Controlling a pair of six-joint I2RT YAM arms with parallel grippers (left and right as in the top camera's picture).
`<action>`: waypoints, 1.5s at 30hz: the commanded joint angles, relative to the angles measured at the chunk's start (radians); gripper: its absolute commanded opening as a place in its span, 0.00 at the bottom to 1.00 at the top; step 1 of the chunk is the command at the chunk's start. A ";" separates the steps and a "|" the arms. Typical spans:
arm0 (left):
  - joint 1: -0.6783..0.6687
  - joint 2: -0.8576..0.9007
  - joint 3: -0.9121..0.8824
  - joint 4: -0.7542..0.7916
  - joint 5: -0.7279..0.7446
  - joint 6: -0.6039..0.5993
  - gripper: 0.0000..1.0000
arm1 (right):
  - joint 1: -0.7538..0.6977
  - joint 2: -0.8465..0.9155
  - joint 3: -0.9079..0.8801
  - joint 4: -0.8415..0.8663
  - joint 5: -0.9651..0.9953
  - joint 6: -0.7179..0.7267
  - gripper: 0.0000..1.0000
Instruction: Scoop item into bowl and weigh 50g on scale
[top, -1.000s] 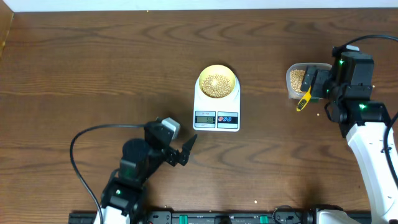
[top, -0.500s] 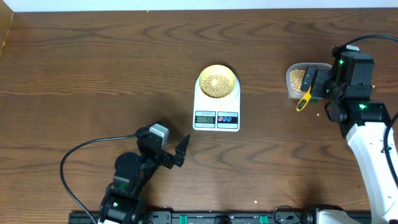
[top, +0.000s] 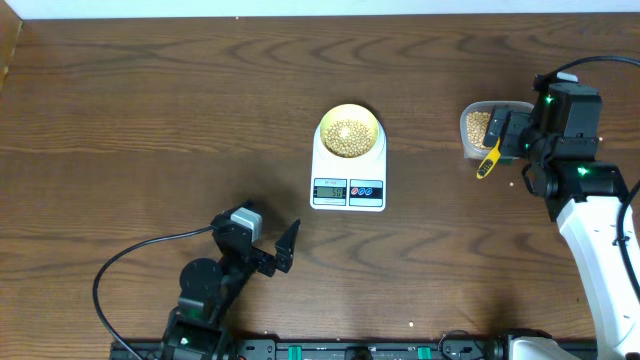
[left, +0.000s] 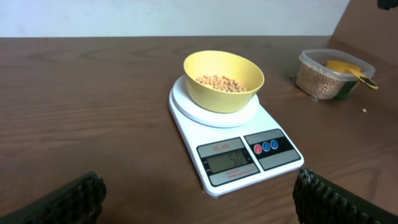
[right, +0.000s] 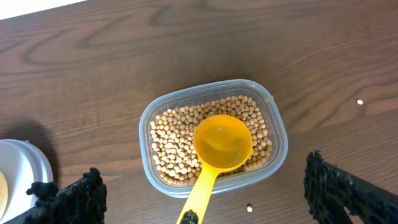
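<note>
The pale yellow bowl (top: 350, 132) sits on the white scale (top: 348, 170), and a layer of beans (left: 221, 81) covers its bottom. In the left wrist view the bowl (left: 224, 93) stands on the round platform of the scale (left: 193, 134), whose display (left: 227, 163) is lit. My left gripper (top: 275, 255) is open and empty, well above the table short of the scale's near left corner. My right gripper (right: 205, 202) is open above the clear tub (right: 277, 134) of beans (right: 171, 146). The empty yellow scoop (right: 222, 143) rests in the tub, its handle well below the open fingers.
In the overhead view the tub (top: 478, 128) and scoop (top: 490, 158) lie at the right. A few loose beans (right: 249, 208) lie on the wood beside the tub. A cable (top: 130, 255) loops from the left arm near the front edge.
My left arm has drawn back from the scale toward the front edge, down and to the left. The right arm, scoop, bowl and scale have not moved.
</note>
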 joint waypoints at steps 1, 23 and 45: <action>0.019 -0.014 -0.004 -0.004 -0.003 -0.024 0.98 | 0.006 -0.003 0.000 -0.001 0.011 -0.014 0.99; 0.187 -0.274 -0.004 -0.014 -0.034 -0.024 0.98 | 0.006 -0.003 0.000 0.000 0.011 -0.014 0.99; 0.261 -0.328 -0.004 0.193 -0.264 -0.024 0.98 | 0.006 -0.003 0.000 0.000 0.011 -0.014 0.99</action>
